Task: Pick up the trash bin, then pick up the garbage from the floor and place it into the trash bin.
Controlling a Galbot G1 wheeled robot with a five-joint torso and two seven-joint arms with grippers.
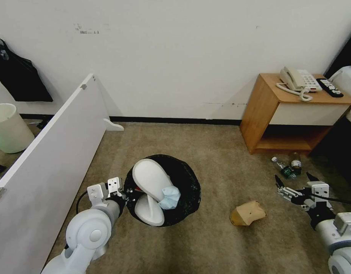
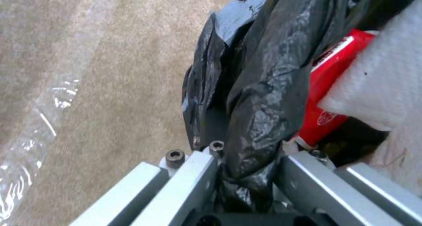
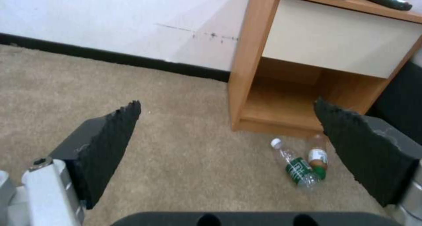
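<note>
Two grippers logged | left gripper [image 1: 124, 194] — I see it clenched on the trash bin [image 1: 186, 182] rim, slippers [image 1: 150, 180] inside | cardboard piece [image 1: 247, 213] on carpet | right gripper [image 1: 293, 184] spread wide — bottles [image 3: 301, 163] beyond, beside nightstand [image 1: 266, 102].

- Our left gripper [image 1: 120, 192] sits low at our left, its fingers [image 2: 193, 183] clamped on the trash bin [image 1: 185, 182] rim.
- Our right gripper [image 1: 295, 186] hangs low at our right, its 2 fingers [image 3: 110, 143] spread wide, holding nothing.
</note>
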